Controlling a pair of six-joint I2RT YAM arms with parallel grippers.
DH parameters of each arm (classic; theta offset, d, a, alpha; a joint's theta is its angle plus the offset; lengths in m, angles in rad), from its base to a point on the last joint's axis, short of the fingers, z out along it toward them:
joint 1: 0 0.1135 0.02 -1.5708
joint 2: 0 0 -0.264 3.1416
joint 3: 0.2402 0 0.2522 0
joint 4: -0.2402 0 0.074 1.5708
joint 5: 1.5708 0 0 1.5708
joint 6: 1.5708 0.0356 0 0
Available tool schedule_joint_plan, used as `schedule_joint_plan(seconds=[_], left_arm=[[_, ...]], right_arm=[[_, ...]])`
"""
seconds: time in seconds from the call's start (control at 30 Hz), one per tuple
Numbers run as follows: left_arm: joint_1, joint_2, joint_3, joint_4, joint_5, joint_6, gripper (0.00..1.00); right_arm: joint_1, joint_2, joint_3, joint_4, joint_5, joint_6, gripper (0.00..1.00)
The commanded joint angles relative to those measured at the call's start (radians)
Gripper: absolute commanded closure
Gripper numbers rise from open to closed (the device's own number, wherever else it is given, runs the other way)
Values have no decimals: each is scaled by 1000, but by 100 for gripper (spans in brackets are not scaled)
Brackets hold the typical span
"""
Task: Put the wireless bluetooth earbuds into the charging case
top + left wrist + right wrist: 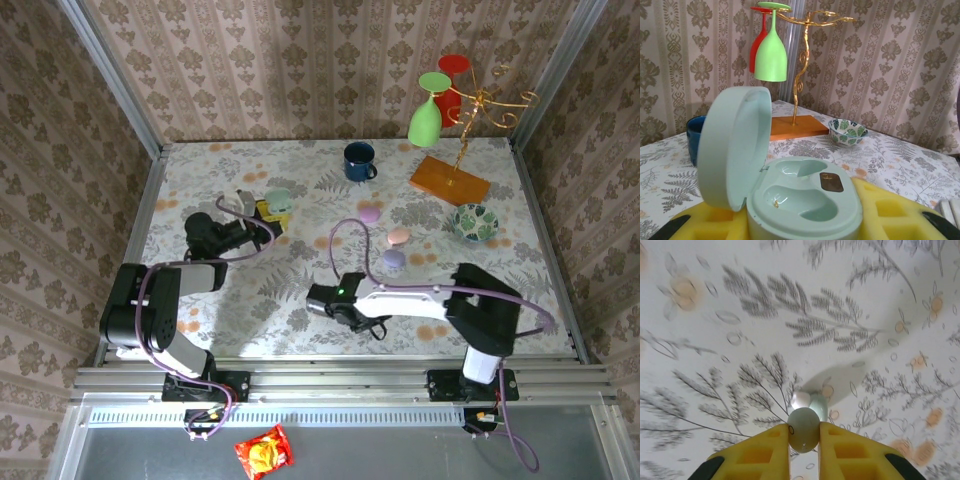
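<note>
So that its 2 empty sockets (799, 199) face upward, we clamp the open charging case (735, 145) in the left gripper (805, 227), lower centre; the right gripper (804, 439) pinches 1 mint earbud (803, 427), bottom centre, for insertion.

Brown damask wallpaper (300, 60) closes in on three sides. The table (270, 290) wears a pale cloth — grey ferns, orange blossoms.

glossy plastic charging case (805, 200), smooth earbud (803, 430); glazed ceramic bowl (847, 134)
</note>
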Motion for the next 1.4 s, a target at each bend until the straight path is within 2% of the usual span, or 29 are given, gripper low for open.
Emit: schedule_joint_plan(seconds=[0.0,0.23,0.43,0.63,0.87,1.37], left_arm=[[-19,16,0,30,10,51,63],[-76,28,-2,30,41,120,62],[-131,59,6,30,41,162,62],[-166,87,20,30,52,193,62],[-186,93,12,31,79,242,61],[-232,86,-1,30,77,325,61]], right_arm=[[-47,-97,-45,155,-59,-61,81],[-209,-277,-136,405,-331,-124,79],[-324,-369,-142,485,-503,-146,79],[-414,-429,-152,589,-707,-101,80],[-451,-445,-129,713,-798,-58,80],[-447,-296,13,875,-894,-36,80]])
